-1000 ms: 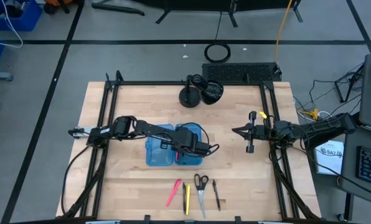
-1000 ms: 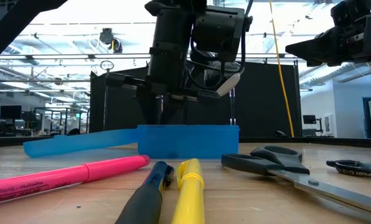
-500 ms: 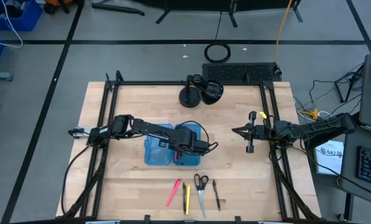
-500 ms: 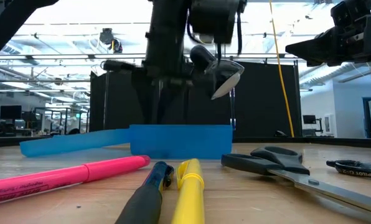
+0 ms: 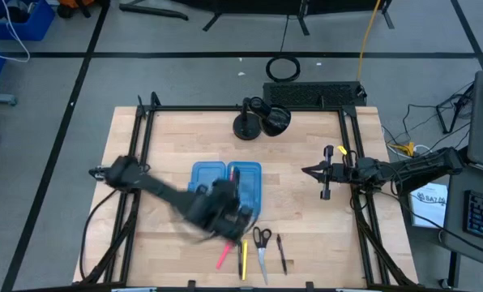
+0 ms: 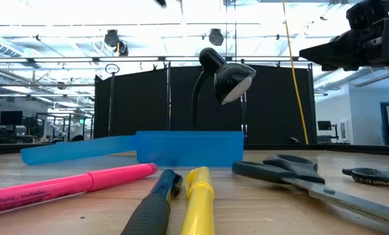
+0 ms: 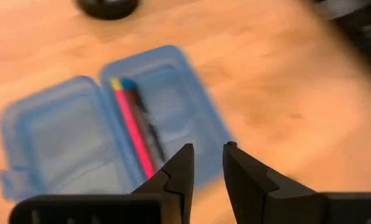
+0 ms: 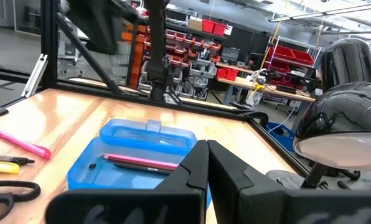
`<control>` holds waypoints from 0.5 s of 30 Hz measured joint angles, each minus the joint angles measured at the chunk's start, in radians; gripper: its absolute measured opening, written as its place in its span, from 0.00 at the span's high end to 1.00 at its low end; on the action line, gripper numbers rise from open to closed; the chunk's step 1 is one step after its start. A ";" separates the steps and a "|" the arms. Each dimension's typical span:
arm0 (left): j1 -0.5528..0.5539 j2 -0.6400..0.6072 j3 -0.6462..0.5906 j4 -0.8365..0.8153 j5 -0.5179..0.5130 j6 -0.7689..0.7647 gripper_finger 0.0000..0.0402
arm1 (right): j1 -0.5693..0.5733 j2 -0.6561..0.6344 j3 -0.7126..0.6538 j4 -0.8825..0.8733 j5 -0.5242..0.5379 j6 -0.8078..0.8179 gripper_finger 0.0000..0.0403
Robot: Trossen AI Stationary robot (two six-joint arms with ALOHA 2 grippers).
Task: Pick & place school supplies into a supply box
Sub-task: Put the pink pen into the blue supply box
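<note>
The translucent blue supply box (image 5: 225, 182) lies open, both halves flat on the table. One half holds a pink pen (image 7: 132, 127) and a black pen (image 7: 146, 129). Near the table's near edge lie a pink pen (image 5: 225, 251), a black and a yellow pen (image 5: 242, 259), black-handled scissors (image 5: 262, 243) and another black pen (image 5: 281, 253). My left gripper (image 5: 225, 221) hovers blurred between the box and that row, open and holding nothing (image 7: 208, 146). My right gripper (image 5: 310, 171) waits shut at the table's right side (image 8: 207, 144).
A black desk lamp (image 5: 262, 120) stands at the far edge behind the box. The black frame rails (image 5: 348, 162) run along the left and right sides of the table. Bare wood lies left of the box and between the box and my right gripper.
My left gripper has risen out of the box and swung fast toward the near edge, short of the row of supplies, leaving the low view. The box has slid a little toward the table's left. The pens in it stay put.
</note>
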 joint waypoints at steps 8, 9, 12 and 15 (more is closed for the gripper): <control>-0.275 0.032 -0.005 0.074 -0.060 -0.291 0.78 | 0.000 0.000 0.000 -0.007 0.000 0.007 1.00; -0.291 0.052 -0.005 0.076 -0.049 -0.312 0.78 | 0.000 0.000 0.000 -0.007 -0.001 0.015 1.00; -0.319 0.115 -0.006 0.099 0.050 -0.336 0.78 | 0.000 0.000 0.000 -0.005 0.000 0.025 1.00; -0.331 0.175 -0.007 0.134 0.110 -0.329 0.78 | 0.000 0.000 0.000 0.006 0.000 0.026 1.00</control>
